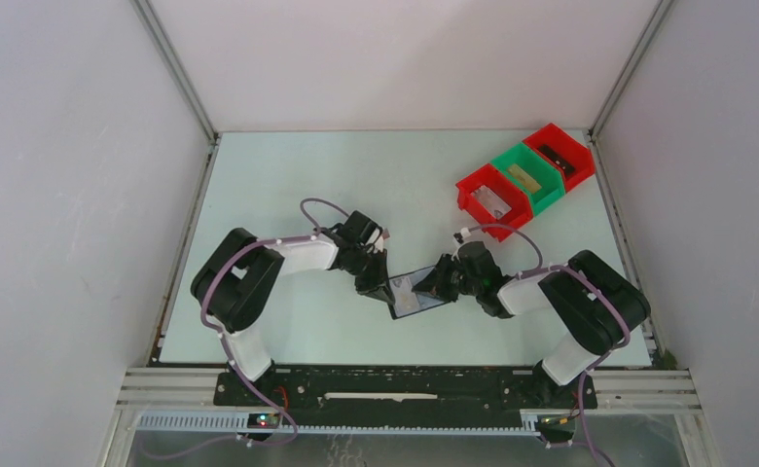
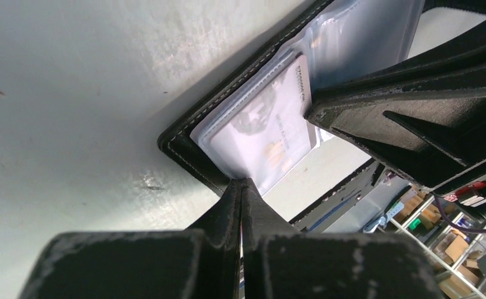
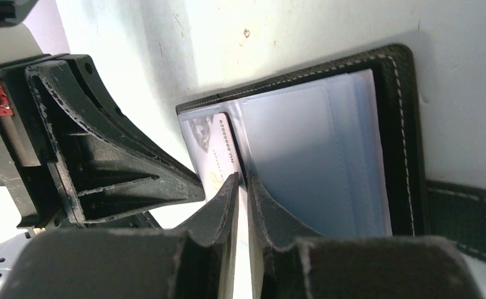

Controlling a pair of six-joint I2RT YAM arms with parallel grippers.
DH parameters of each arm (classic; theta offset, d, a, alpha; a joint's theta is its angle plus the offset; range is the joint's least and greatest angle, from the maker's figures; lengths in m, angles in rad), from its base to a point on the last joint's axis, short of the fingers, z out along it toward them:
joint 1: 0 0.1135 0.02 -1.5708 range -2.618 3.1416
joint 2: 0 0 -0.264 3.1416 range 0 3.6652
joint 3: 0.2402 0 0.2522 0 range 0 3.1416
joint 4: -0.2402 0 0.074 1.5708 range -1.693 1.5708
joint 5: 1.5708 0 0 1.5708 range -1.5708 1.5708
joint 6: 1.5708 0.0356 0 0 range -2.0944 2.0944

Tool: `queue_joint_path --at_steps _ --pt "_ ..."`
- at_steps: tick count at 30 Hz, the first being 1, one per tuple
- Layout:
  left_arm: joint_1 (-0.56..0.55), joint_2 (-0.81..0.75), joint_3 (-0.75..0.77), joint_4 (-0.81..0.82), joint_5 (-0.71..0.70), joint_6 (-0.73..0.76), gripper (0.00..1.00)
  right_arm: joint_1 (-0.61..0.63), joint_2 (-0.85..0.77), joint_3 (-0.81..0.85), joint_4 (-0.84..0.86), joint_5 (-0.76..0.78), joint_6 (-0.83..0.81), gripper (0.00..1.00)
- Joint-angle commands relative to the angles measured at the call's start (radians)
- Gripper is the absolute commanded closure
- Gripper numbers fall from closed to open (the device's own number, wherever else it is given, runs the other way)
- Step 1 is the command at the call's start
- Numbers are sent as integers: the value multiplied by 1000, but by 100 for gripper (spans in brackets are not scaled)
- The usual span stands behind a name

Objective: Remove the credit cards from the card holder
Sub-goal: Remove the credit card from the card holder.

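Observation:
The black card holder [image 1: 422, 305] lies open on the table between both arms, its stitched rim [image 2: 184, 149] [image 3: 405, 137] framing clear sleeve pages. A pale credit card [image 1: 407, 290] [image 2: 265, 124] [image 3: 215, 149] sits in the left-hand sleeve. My left gripper [image 1: 383, 285] [image 2: 241, 182] is shut, its tips pressed against the sleeve's near corner. My right gripper [image 1: 434, 282] [image 3: 242, 180] has its jaws a narrow gap apart. Its tips rest at the card's long edge, where the sleeve pages meet. I cannot tell whether the sleeve is pinched by either gripper.
Three joined bins stand at the far right of the table: a red one [image 1: 493, 199], a green one [image 1: 528, 177] and another red one [image 1: 560, 154], each with a small item inside. White walls enclose the table on three sides.

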Motion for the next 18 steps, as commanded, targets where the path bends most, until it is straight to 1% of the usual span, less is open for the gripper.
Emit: queue_joint_path --at_steps 1,4,7,9,11,15,18 --pt "3 19 61 43 -112 41 100 40 -2 3 -94 -69 -47 82" --pt "5 18 66 43 -99 53 100 47 7 3 -77 -74 -40 81" --pt "5 32 76 39 -84 66 100 48 24 3 -64 -77 -33 77" --pt "6 45 86 36 -77 73 100 53 34 3 -60 -75 -32 76" --pt "5 54 93 36 -71 76 100 54 47 6 -52 -85 -30 78" --pt "5 62 103 39 -74 79 100 63 63 16 -33 -113 -31 88" --pt "5 73 110 39 -76 80 100 65 62 20 -26 -130 -33 90"
